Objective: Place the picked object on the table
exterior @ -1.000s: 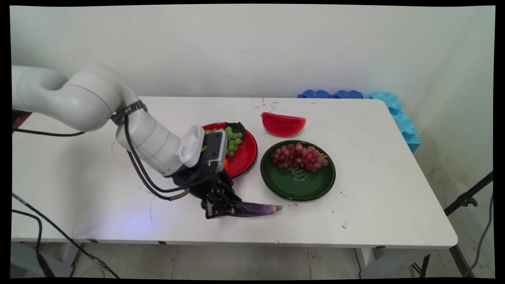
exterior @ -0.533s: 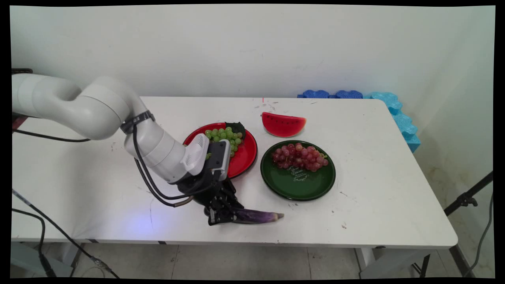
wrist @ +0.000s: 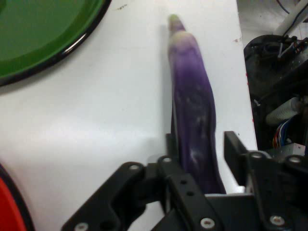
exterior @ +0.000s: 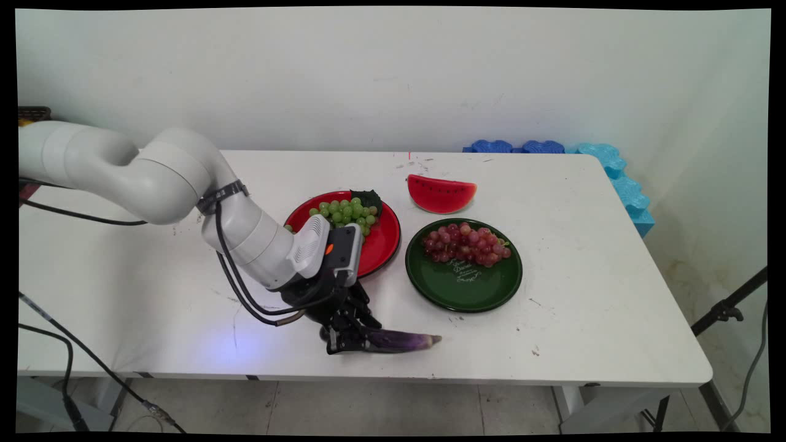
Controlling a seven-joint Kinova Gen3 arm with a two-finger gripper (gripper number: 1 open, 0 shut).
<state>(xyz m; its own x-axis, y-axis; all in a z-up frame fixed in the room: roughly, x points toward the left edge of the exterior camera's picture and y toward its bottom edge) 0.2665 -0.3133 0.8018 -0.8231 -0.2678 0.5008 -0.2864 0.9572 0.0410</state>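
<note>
A long purple eggplant (exterior: 402, 339) lies along the table's near edge, its pale tip pointing right. My gripper (exterior: 347, 341) is shut on its thick left end, low against the white table (exterior: 583, 319). In the hand view the eggplant (wrist: 190, 86) runs straight away from the gripper (wrist: 199, 144), with one black finger (wrist: 169, 144) against its left side and the other close by its right side. The green plate (wrist: 38, 29) shows at the upper left there, and the red plate's rim (wrist: 7, 211) at the lower left.
Behind the gripper a red plate (exterior: 387, 245) carries green grapes (exterior: 350, 212). To its right, a green plate (exterior: 473, 288) holds red grapes (exterior: 463, 244). A watermelon slice (exterior: 441, 193) lies farther back. Blue foam pieces (exterior: 614, 172) line the table's far right corner.
The gripper has carried the eggplant slightly toward the near edge and lower, down onto the table. The arm's wrist has swung right, uncovering more of the green grapes.
</note>
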